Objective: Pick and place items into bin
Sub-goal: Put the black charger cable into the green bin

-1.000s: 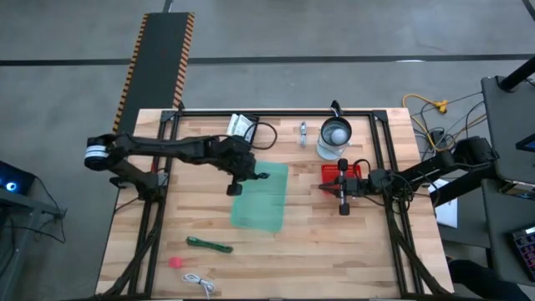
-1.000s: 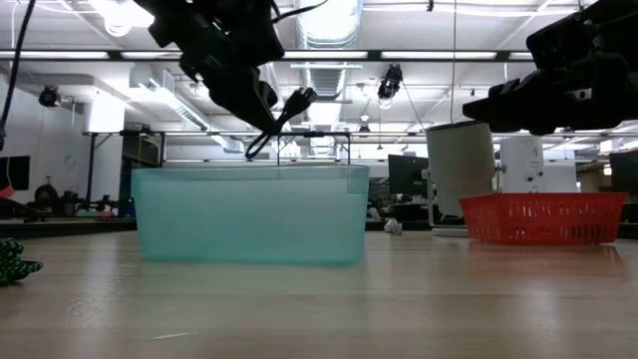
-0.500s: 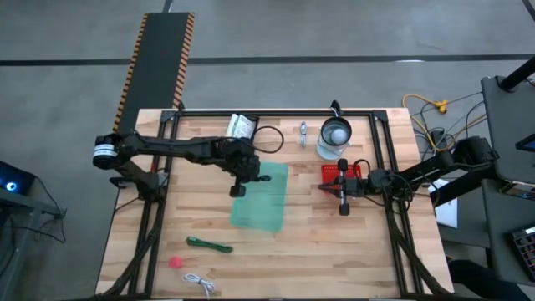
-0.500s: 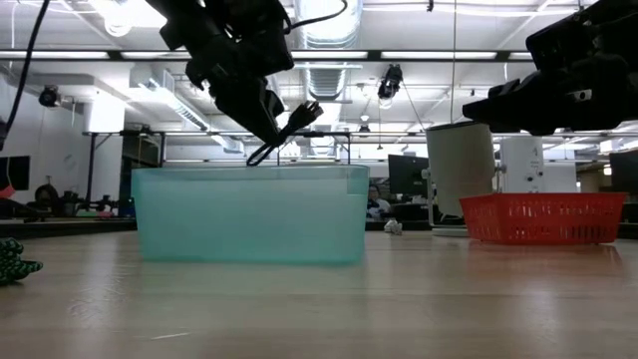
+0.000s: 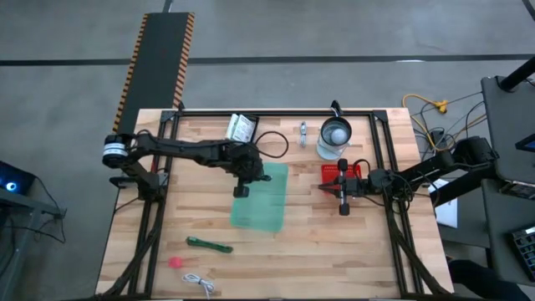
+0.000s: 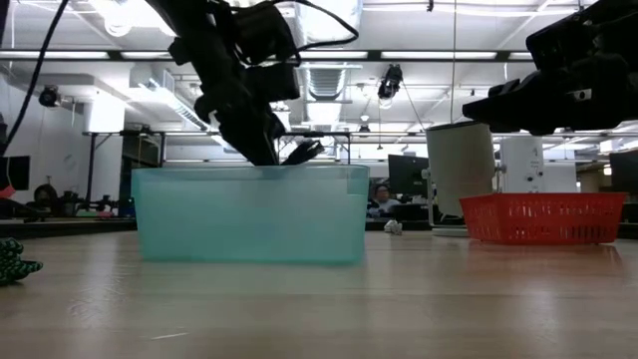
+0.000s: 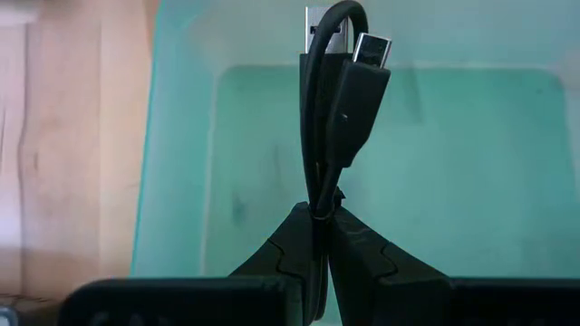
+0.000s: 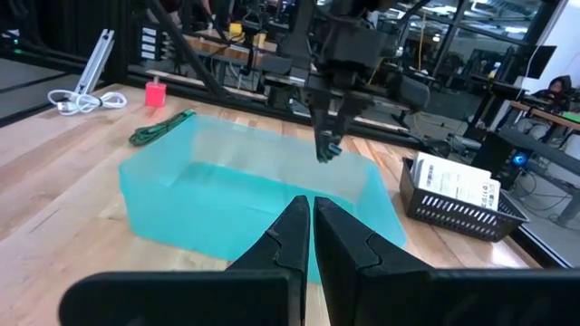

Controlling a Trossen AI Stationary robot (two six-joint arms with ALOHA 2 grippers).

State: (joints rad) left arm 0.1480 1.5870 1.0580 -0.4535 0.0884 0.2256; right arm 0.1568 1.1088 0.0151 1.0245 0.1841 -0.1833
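My left gripper point(image 5: 249, 177) hangs over the far left corner of the teal translucent bin point(image 5: 261, 201), shut on a folded black cable point(image 7: 337, 109) with USB plugs. In the low view the cable's plug ends point(image 6: 302, 153) sit at the bin's rim. My right gripper point(image 8: 306, 215) waits, shut, above the red basket point(image 5: 351, 172). On the near left of the table lie a bundled green cord point(image 5: 209, 245), a pink bit point(image 5: 175, 262) and a white coiled cable point(image 5: 199, 283). White packets point(image 5: 242, 126) sit in a black basket at the far edge, with a silver piece point(image 5: 303, 130) close by. My left gripper pinches the black cable's folded bundle point(image 7: 321, 201) between its two fingers, with several strands together. The fingers come from above, slanting down toward the bin. The bundle runs on past the fingertips and ends in its two plugs point(image 7: 358, 45). It is lifted clear above the bin's floor.
A lamp with an open shade point(image 5: 334, 136) stands at the far edge beside the red basket. A dark metal frame point(image 5: 380, 150) runs round the table top. Bare wood point(image 5: 334, 251) lies near and right of the bin.
My left gripper has come down toward the bin and shifted a little toward the table's right. It stays shut on the cable. The cable's plug ends have dropped from above the bin to its rim. The right arm has kept still.
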